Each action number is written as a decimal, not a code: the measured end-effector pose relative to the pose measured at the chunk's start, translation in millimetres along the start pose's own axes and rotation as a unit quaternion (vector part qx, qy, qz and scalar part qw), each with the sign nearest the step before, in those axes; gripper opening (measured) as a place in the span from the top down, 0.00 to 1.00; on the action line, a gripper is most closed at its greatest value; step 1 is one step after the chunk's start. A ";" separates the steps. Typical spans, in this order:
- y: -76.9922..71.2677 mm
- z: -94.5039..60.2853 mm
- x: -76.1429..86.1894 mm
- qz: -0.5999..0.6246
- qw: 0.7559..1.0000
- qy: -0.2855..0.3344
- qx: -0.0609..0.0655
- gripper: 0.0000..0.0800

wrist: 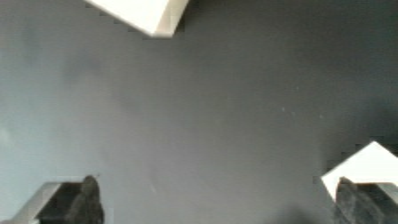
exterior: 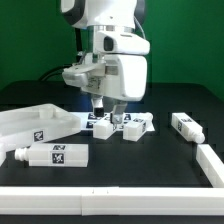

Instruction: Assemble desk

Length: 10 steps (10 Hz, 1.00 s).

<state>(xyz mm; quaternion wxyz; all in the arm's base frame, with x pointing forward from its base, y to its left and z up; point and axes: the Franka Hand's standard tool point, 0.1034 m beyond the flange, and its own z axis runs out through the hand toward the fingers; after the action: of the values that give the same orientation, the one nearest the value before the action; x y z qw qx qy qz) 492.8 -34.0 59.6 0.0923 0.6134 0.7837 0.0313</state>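
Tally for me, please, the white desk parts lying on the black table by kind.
Desk slab: 1
Legs: 4
Total: 5

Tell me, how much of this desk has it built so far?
Nothing looks joined yet. The slab lies alone at the exterior view's left; legs lie loose: one in front, some clustered mid-table, one at that view's right. The jaws hang open, empty, above the cluster. Every leg remains to fit.
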 end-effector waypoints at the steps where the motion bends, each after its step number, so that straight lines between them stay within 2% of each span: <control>1: 13.9 3.5 -10.6 0.039 0.999 -0.008 0.010 0.19; 2: 26.7 5.1 -19.7 0.055 0.998 -0.019 0.028 0.19; 3: 36.1 5.2 -19.9 0.016 0.999 -0.026 0.046 0.19; 4: 37.1 5.6 -15.8 0.080 0.996 -0.019 0.037 0.19; 6: 34.1 8.2 -17.8 0.135 0.990 -0.018 0.042 0.19; 7: 29.2 13.8 -30.3 0.136 0.989 -0.024 0.058 0.19; 9: 32.0 25.2 -53.1 0.123 0.990 -0.025 0.063 0.19; 10: 28.4 35.3 -61.4 0.116 0.991 -0.021 0.070 0.19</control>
<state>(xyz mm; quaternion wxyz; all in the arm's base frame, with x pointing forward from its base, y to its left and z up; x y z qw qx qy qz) 540.6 -88.7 36.1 0.0614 0.7058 0.7053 -0.0254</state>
